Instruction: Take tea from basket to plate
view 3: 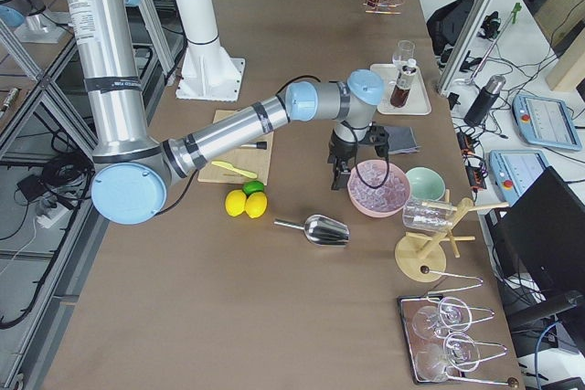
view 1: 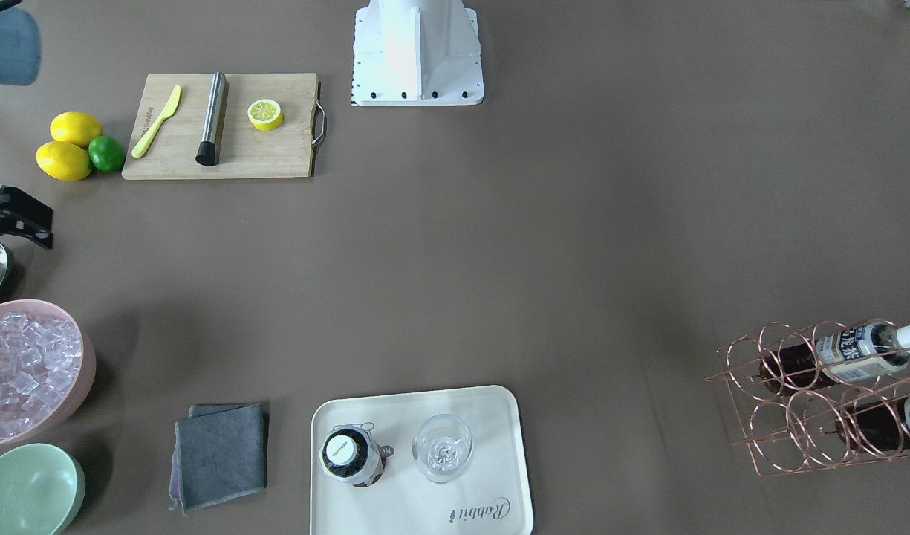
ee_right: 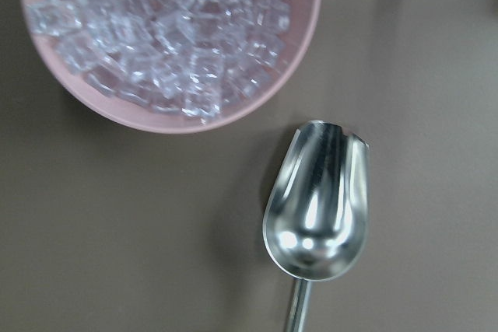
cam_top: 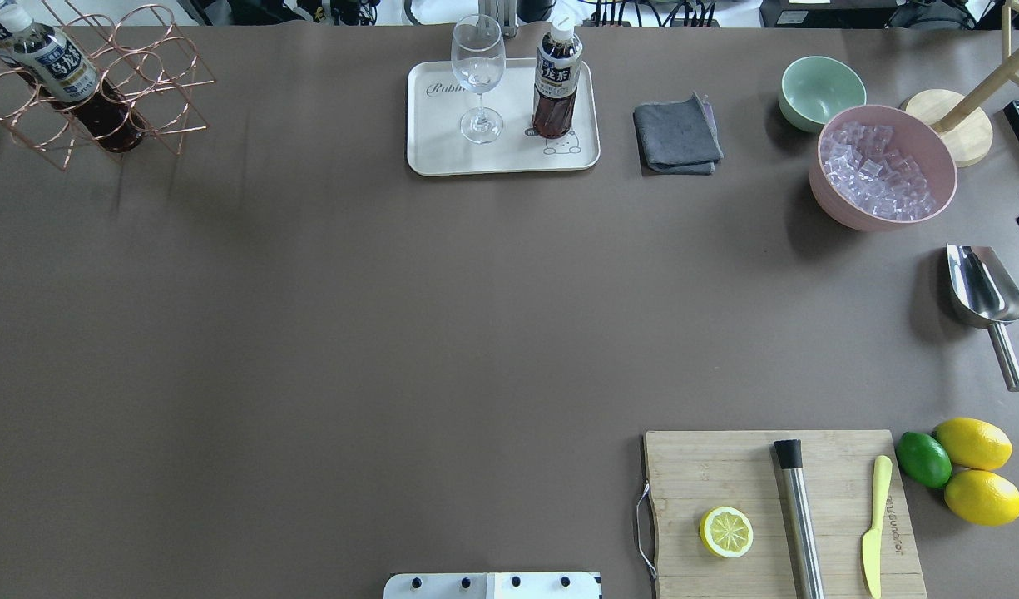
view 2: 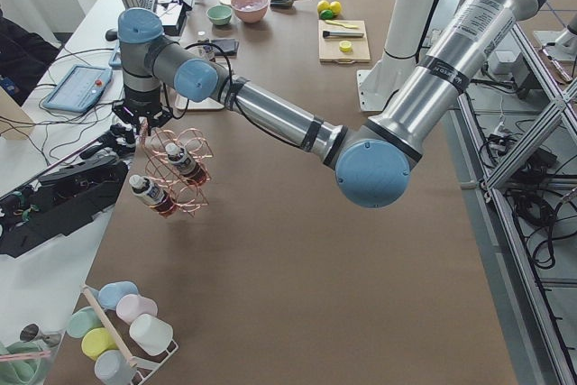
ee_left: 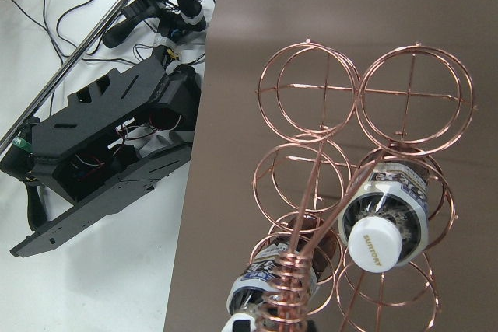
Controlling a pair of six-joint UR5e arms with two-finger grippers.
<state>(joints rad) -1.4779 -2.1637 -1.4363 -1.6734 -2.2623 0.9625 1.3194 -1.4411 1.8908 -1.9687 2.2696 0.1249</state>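
Observation:
One tea bottle (view 1: 347, 455) stands upright on the cream plate (view 1: 492, 416) next to a stemmed glass (view 1: 442, 448); it also shows in the overhead view (cam_top: 556, 83). Two more tea bottles (view 1: 859, 349) lie in the copper wire basket (view 1: 722, 364) at the table's far left corner (cam_top: 60, 71). My left gripper (view 2: 144, 119) is at the basket's handle (ee_left: 286, 293); I cannot tell if it is open or closed on it. My right gripper (view 3: 343, 175) hovers between the ice bowl and the scoop, fingers spread and empty.
A pink bowl of ice (cam_top: 883, 166), a green bowl (cam_top: 821, 87), a grey cloth (cam_top: 675, 133) and a steel scoop (cam_top: 983, 291) are on the right. A cutting board (cam_top: 775, 474) with a lemon half, muddler and knife sits near the base, with lemons and a lime (cam_top: 971, 466) beside it.

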